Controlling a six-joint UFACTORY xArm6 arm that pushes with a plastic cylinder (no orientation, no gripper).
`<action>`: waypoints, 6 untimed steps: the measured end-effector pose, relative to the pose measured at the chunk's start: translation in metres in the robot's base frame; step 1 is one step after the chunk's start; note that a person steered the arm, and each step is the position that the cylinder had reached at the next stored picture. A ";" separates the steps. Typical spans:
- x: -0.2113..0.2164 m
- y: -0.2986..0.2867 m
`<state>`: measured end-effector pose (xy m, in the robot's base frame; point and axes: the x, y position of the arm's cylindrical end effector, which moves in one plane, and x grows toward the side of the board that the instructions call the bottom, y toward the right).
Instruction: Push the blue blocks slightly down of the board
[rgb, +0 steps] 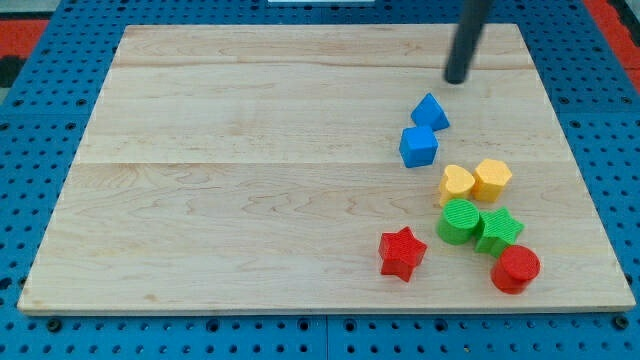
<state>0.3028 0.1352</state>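
Observation:
Two blue blocks sit touching at the board's right of centre: a blue triangular block (430, 111) above and a blue cube (419, 146) just below it. My tip (458, 79) is the lower end of a dark rod coming from the view's top. It rests on the board a little above and to the right of the blue triangular block, with a small gap between them.
Below the blue blocks lie a yellow heart-like block (457, 184), a yellow hexagon (492, 179), a green round block (460, 221), a green star (498, 230), a red cylinder (515, 268) and a red star (402, 252). The wooden board (230, 180) lies on a blue pegboard.

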 end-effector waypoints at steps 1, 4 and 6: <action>0.058 -0.027; 0.089 -0.070; 0.014 -0.024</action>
